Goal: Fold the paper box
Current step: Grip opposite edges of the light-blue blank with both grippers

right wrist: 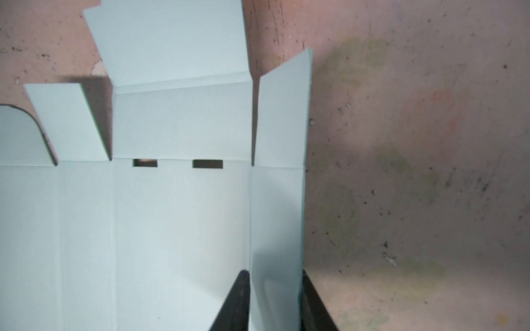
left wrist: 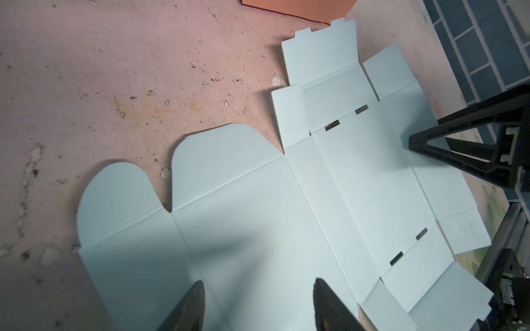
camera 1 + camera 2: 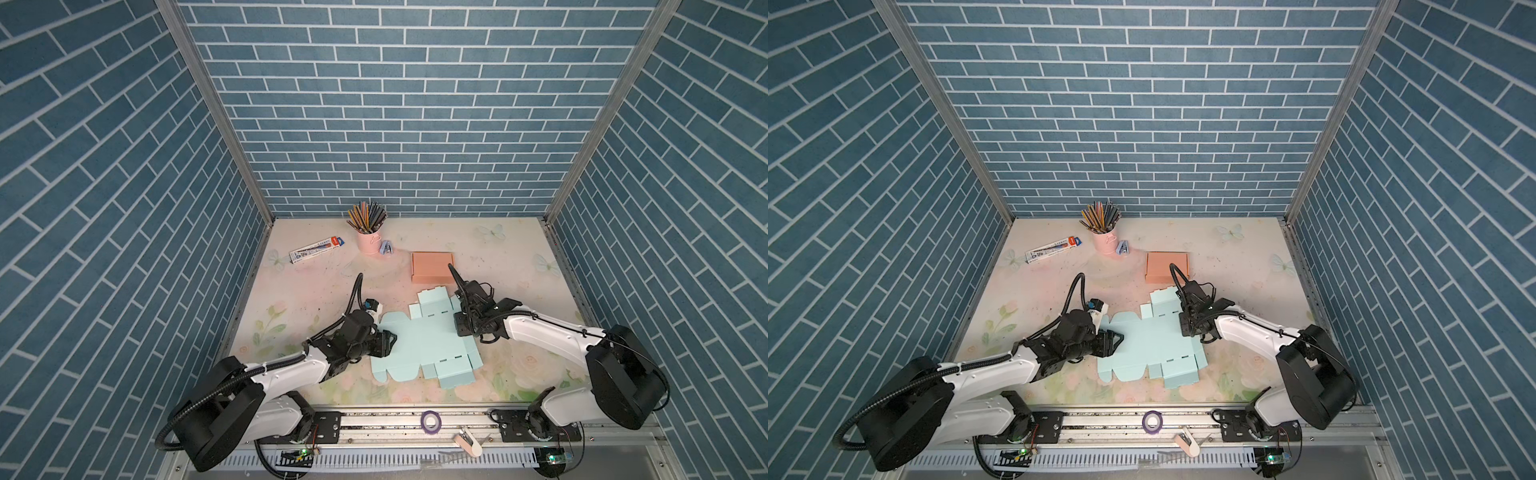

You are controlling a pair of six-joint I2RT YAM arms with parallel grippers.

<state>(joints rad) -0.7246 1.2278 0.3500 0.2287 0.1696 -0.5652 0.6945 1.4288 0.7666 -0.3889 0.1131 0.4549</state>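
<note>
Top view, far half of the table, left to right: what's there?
pen pack → pink pencil cup → small blue object → orange box

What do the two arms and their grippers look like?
Both the left arm and right arm have white link shells, black joints and big black rounded shoulder housings. A black corrugated cable hose runs to each wrist. The left gripper and right gripper are black, with triangular open-frame fingers.

Dim soft light, fisheye-warped edges
</note>
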